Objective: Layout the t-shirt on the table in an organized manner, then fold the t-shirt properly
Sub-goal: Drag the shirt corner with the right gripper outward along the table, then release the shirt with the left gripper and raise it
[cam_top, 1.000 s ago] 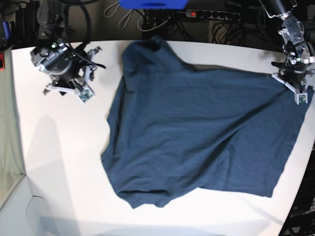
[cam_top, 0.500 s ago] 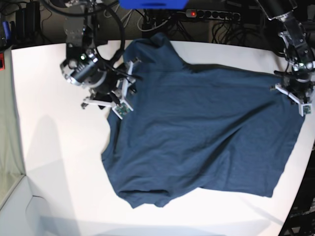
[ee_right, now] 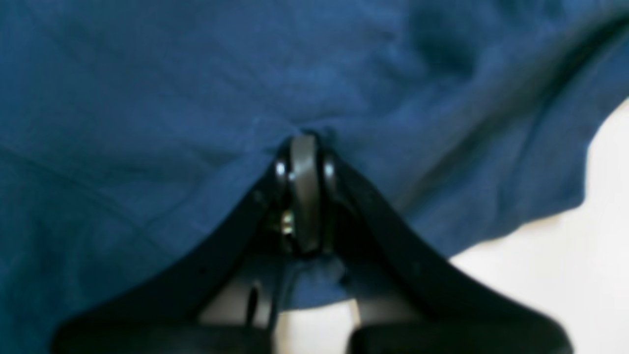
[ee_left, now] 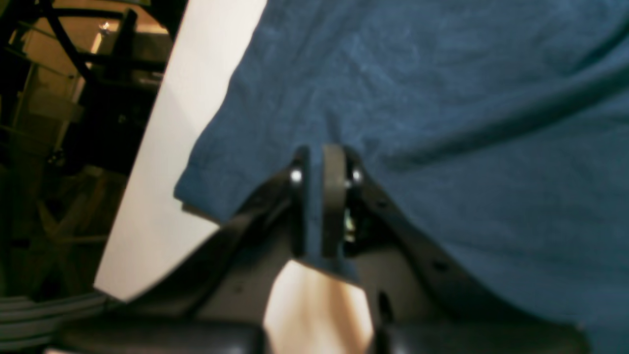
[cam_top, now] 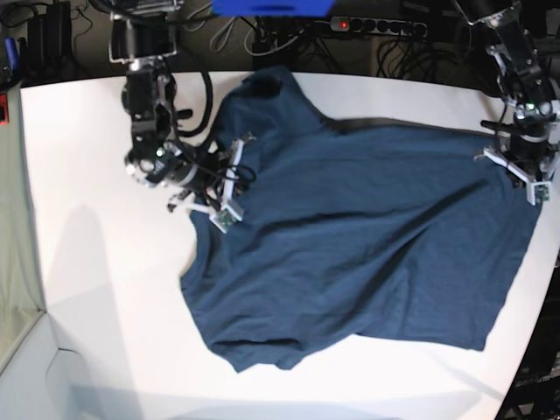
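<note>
In the base view the right gripper has crossed from bare table at nine o'clock onto the t-shirt, and its fingers, spread a second ago, are now pressed together on the shirt's edge at about ten o'clock; the left gripper has barely moved and stays clamped on the cloth at three o'clock. The shirt lies spread but skewed across the middle of the table. In the left wrist view the left gripper pinches a fold near a corner of the shirt, white table at nine o'clock. In the right wrist view the right gripper bites a pucker of the cloth. With both edges held, straightening looks ready to begin
</note>
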